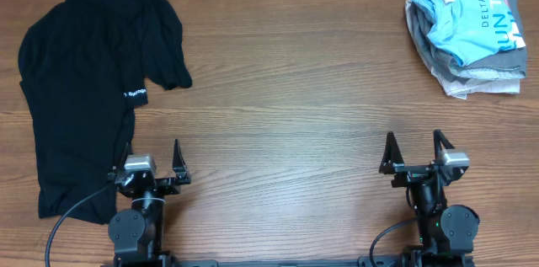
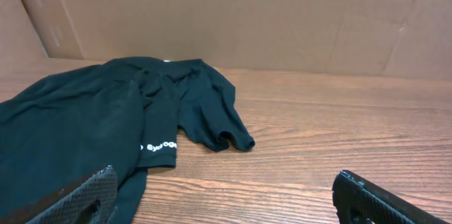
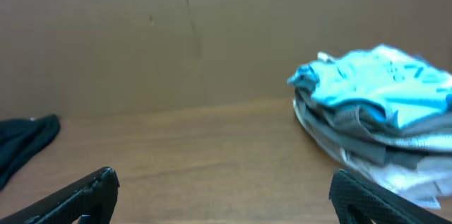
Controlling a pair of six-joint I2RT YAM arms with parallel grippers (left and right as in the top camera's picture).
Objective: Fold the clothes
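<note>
The black shirt lies along the left side of the table, its long axis running from the far edge back toward the robot's side. It sits ahead of the left gripper and to that gripper's left. The gripper's outer finger is over the shirt's right edge, though I can't tell whether it touches.

The left gripper is plainly the nearer one. Its jaws stand spread with nothing between them. The right gripper, also spread wide and empty, is well apart from the shirt, across the table.

The shirt is not laid flat. It is bunched and rumpled, with one sleeve flopped out to the right, and a small line of white lettering shows near that sleeve's edge. From the left wrist view the fabric looks thin and limp, lying in soft ridges.

In the far right corner is a pile of other shirts, a light-blue shirt on top.
</note>
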